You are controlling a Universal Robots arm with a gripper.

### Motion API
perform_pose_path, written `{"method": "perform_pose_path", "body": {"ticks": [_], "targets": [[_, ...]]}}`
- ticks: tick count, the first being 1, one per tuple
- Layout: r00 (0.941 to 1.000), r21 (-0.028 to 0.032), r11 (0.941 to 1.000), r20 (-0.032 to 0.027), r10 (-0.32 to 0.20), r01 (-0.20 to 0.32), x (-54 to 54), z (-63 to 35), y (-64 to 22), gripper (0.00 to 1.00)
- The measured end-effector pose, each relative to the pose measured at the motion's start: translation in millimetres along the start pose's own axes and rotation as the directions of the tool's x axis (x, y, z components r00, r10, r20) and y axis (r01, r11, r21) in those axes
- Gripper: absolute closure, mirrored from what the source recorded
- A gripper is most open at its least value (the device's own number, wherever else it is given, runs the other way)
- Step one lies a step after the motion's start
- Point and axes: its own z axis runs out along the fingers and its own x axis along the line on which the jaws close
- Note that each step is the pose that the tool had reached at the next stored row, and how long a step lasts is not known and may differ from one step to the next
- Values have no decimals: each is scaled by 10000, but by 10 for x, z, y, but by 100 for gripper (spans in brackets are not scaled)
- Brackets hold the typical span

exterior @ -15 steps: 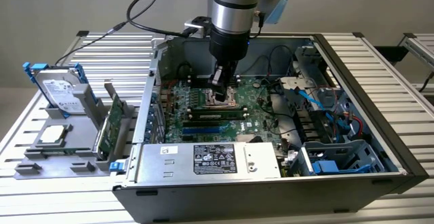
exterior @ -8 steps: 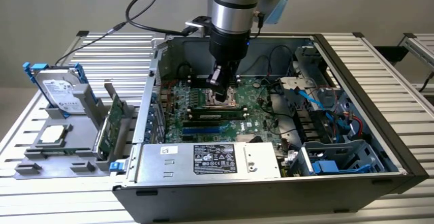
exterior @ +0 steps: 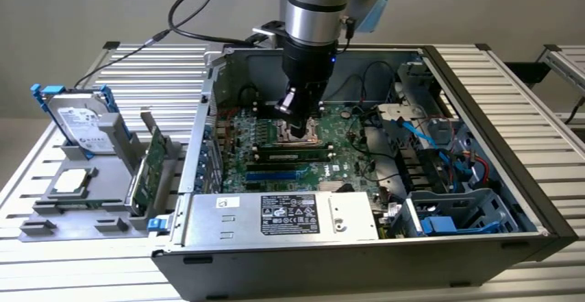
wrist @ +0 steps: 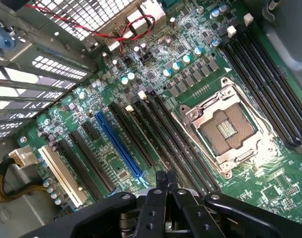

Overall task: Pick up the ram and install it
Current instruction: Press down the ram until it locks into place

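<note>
Wrist view: green ram (wrist: 173, 157), seated.

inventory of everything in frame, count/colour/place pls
computer case: 1, dark grey, open, on the slatted table
motherboard: 1, green, on the case floor
CPU socket: 1, silver frame, empty, beside the memory slots
ram: 1, green stick with black chips, lying in a memory slot below the gripper
power supply: 1, silver with black label, near case edge
drive cage: 1, blue-grey, case corner at the exterior view's right
hard drive: 1, silver with blue rails, upright in grey holder at the exterior view's left
expansion card: 1, green, upright in same holder
processor: 1, silver, flat on holder
gripper: 1, black, fingers shut, above the motherboard
</note>
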Motion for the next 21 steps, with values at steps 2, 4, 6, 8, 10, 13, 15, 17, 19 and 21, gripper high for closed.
{"method": "perform_pose_path", "body": {"ticks": [2,4,6,8,10,13,15,17,19,21], "targets": [[9997,15,9997,-6,236,-236,0,1,0,89],[9988,31,9988,-12,481,-481,0,2,0,89],[9974,49,9974,-17,717,-717,0,3,0,89],[9954,67,9954,-20,953,-953,-1,4,0,89],[9929,85,9928,-23,1192,-1192,-1,6,0,89],[9880,113,9879,-27,1546,-1545,-1,8,0,89],[9838,132,9837,-28,1793,-1792,-1,9,0,89],[9792,150,9791,-28,2027,-2027,-1,11,0,89],[9741,164,9739,-28,2263,-2262,-1,12,0,89],[9681,177,9680,-27,2505,-2504,-2,14,0,89]]}}
